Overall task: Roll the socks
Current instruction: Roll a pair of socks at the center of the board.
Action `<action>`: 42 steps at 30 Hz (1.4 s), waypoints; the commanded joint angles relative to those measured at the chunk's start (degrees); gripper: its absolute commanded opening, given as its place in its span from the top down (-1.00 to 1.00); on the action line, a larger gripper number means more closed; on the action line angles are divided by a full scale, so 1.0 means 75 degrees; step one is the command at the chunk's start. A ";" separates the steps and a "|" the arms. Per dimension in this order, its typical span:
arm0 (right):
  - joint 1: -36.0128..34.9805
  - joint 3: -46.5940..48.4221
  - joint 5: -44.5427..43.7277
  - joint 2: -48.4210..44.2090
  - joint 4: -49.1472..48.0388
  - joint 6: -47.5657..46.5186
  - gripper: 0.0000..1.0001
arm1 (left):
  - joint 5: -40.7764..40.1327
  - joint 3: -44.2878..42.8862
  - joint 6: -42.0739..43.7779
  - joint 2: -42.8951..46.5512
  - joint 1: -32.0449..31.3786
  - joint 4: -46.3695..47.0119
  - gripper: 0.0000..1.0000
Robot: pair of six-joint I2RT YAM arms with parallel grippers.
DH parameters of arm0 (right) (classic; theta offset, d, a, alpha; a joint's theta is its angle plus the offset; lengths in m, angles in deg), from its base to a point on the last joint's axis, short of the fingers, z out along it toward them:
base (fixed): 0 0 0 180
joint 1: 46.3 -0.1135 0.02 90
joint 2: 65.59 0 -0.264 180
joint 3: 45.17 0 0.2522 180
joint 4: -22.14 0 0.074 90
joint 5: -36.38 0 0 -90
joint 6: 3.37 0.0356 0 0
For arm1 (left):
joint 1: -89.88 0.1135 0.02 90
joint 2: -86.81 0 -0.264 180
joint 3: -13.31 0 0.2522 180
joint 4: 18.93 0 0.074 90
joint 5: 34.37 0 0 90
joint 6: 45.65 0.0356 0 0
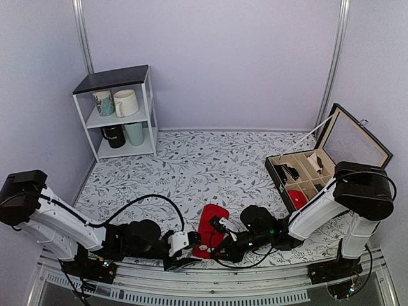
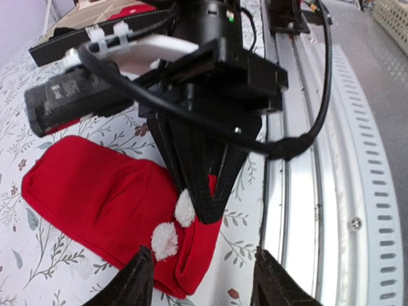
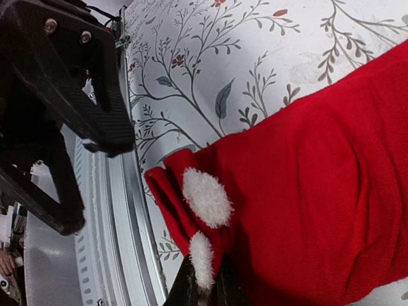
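Observation:
The red socks [image 1: 213, 220] lie flat on the floral cloth close to the near rail, with two white pom-poms [image 2: 164, 239] at the near end. My right gripper [image 3: 207, 288] is shut on that near end, pinching the red fabric by one pom-pom; in the left wrist view its dark fingers [image 2: 207, 191] come down onto the folded edge. My left gripper [image 2: 203, 282] stands open just short of that end, holding nothing, with its left fingertip [image 2: 137, 280] beside the fabric. In the top view the two grippers [image 1: 193, 247] [image 1: 210, 245] meet at the socks' near end.
An open compartment box [image 1: 275, 167] at the right holds a red roll [image 1: 296, 197] and dark items. A white shelf [image 1: 148, 95] with mugs stands at the back left. The metal rail [image 1: 210, 280] runs right in front of the grippers.

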 commanded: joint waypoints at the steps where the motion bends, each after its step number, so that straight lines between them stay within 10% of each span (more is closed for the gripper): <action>1: 0.0040 -0.0107 0.0334 0.0593 0.2059 0.0453 0.90 | -0.0650 -0.0024 0.0432 -0.0586 -0.0133 0.0396 -0.08; 27: 0.0039 -0.0147 0.0467 0.0701 0.2156 0.0303 0.90 | -0.0695 -0.0355 0.0386 -0.1959 -0.0133 0.0929 0.10; 42: 0.0042 -0.0123 0.0504 0.0749 0.2156 0.0286 0.89 | -0.0066 -0.0396 -0.0143 -0.1805 -0.0117 0.0467 1.00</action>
